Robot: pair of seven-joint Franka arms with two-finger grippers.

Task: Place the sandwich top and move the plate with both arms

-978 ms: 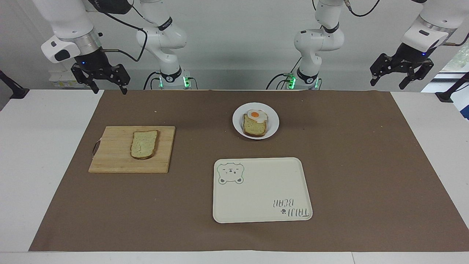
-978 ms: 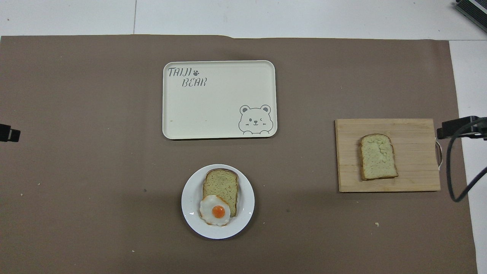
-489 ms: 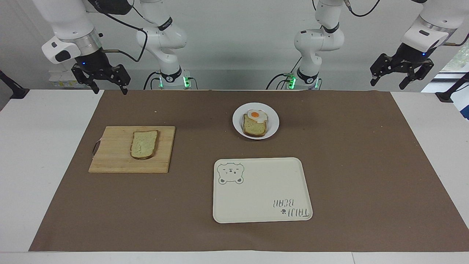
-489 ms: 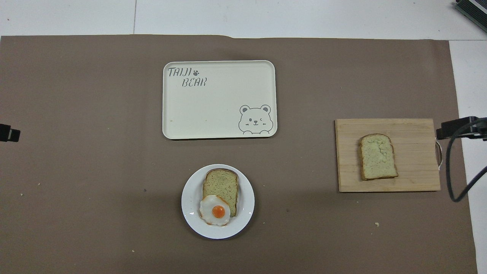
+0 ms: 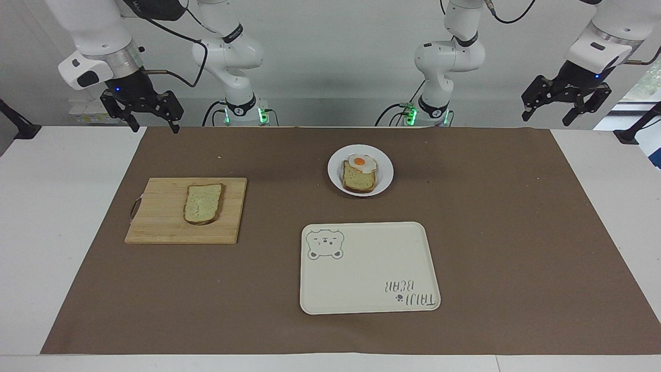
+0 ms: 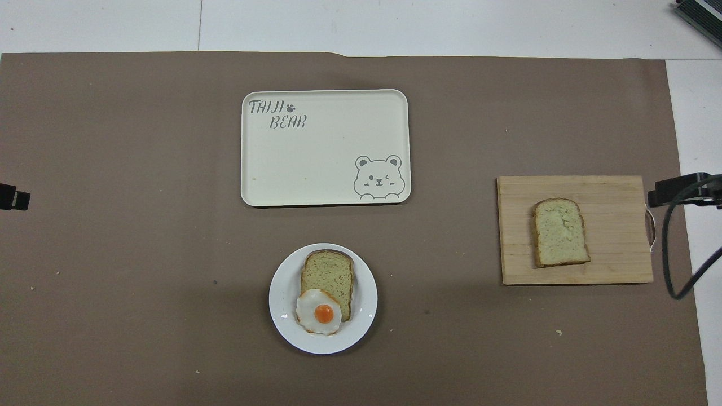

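Observation:
The sandwich top (image 5: 203,203) (image 6: 560,232), a pale speckled slice with brown crust, lies flat on a wooden cutting board (image 5: 155,227) (image 6: 609,265) toward the right arm's end of the table. The small white plate (image 5: 386,173) (image 6: 282,316) sits near the robots at mid-table and carries a squarer bread slice (image 5: 359,182) (image 6: 330,273) with a fried egg (image 5: 361,163) (image 6: 320,312) overlapping it. My right gripper (image 5: 155,126) hangs open in the air over the mat's corner by the robots, apart from the board. My left gripper (image 5: 547,120) hangs open over the mat's corner at the left arm's end. Neither holds anything.
A cream rectangular tray (image 5: 369,274) (image 6: 321,163) with a bear drawing lies farther from the robots than the plate. A brown mat (image 5: 490,232) covers most of the white table. Black clamp stands (image 5: 632,132) (image 5: 18,126) sit at both table ends.
The right gripper has shifted very slightly in the air. The bread, plate, tray and left arm have not moved.

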